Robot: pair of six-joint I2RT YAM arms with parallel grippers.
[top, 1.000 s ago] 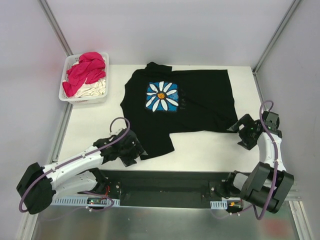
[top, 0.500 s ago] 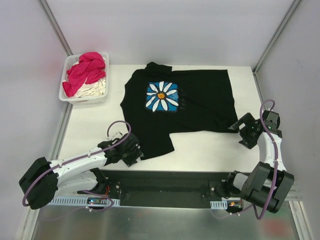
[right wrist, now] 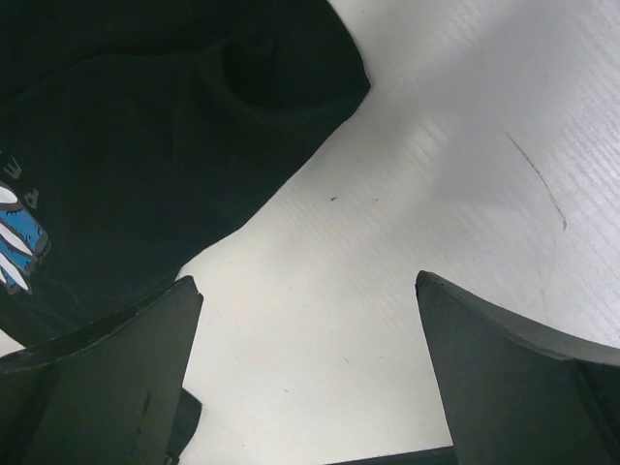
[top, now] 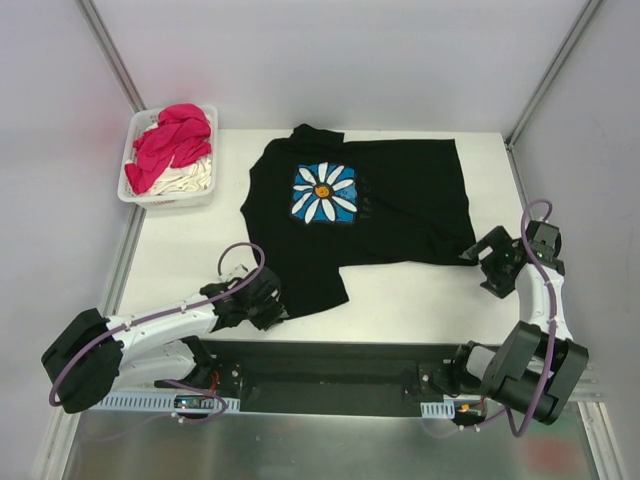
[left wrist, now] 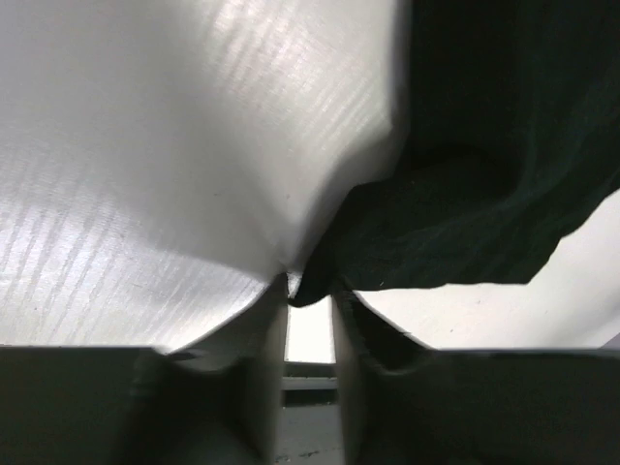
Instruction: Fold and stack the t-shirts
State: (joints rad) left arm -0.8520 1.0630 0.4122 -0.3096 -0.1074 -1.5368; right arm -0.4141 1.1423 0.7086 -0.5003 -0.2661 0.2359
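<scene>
Black t-shirt point(top: 390, 215) lies spread flat, daisy print up, in the middle of the table point(top: 410, 295). Pink shirt point(top: 170, 140) and cream shirt point(top: 195, 176) sit bunched in the basket point(top: 140, 196) at far left.

Left gripper point(left wrist: 310, 291) is at the near-left corner of the cloth. Its jaws are almost together and pinch only the very tip of the edge. Right gripper point(top: 484, 258) is just beside the near-right corner, with jaws wide apart and nothing between them.

Risks:
- The thin left bite likely slips under pull.
- A one-sided lift would drag and skew the cloth.
- The right jaws may close on bare table if they miss the edge.
</scene>
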